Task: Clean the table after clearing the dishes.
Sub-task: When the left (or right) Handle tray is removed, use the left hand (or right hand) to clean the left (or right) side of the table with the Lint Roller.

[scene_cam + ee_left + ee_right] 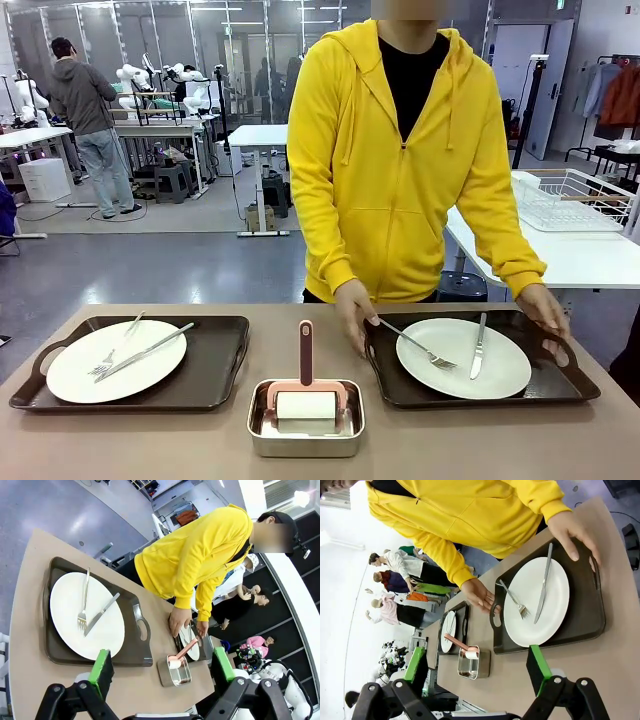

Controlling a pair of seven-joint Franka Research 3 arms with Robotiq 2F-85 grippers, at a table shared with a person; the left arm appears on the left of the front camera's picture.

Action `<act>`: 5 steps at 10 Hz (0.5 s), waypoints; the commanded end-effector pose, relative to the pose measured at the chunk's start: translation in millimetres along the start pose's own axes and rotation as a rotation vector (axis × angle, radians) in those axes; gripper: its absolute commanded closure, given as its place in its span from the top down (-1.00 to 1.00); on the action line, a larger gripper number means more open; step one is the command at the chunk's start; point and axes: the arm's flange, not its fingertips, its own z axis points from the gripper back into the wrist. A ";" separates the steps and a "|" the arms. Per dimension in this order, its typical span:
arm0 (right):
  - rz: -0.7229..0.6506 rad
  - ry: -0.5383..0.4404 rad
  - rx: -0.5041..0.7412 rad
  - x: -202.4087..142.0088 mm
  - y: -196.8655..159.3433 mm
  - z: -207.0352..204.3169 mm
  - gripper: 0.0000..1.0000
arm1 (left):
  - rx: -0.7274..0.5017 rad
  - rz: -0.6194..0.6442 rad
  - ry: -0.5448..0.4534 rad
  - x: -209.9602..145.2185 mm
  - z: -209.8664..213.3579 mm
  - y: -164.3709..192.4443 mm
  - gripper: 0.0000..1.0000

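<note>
So in the front view, the worktop [440,450] is carrying two dark trays. The left tray [215,372] is holding a white plate [75,375] with two silver utensils [140,352] lying in a V on it. The right tray [560,388] is holding a second plate [505,365] with a fork [420,345] and a knife [478,347]. A person in a yellow hoodie [400,170] is resting one hand [355,305] on its near-middle end and the other hand [540,305] on its far-right end. In the lower middle, between the trays, a small steel pan [306,440] is holding a white roller [306,405] with a pink handle.

Left wrist view: the left pincer [162,666] is hanging spread wide, pinching nothing. The plate and tray are sitting at the left of the frame, the pan lower middle.

Right wrist view: the right pincer [476,665] is spread wide and empty too. The person's tray is sitting centre right, the pan lower centre.
</note>
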 end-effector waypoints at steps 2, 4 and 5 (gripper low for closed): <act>0.008 -0.004 0.013 0.1 1.1 -0.1 1.00 | -0.004 -0.007 -0.009 -0.6 3.4 0.4 1.00; 0.008 -0.004 0.013 0.1 1.1 -0.1 1.00 | -0.004 -0.007 -0.009 -0.6 3.4 0.4 1.00; 0.008 -0.004 0.013 0.1 1.1 -0.1 1.00 | -0.004 -0.007 -0.009 -0.6 3.4 0.4 1.00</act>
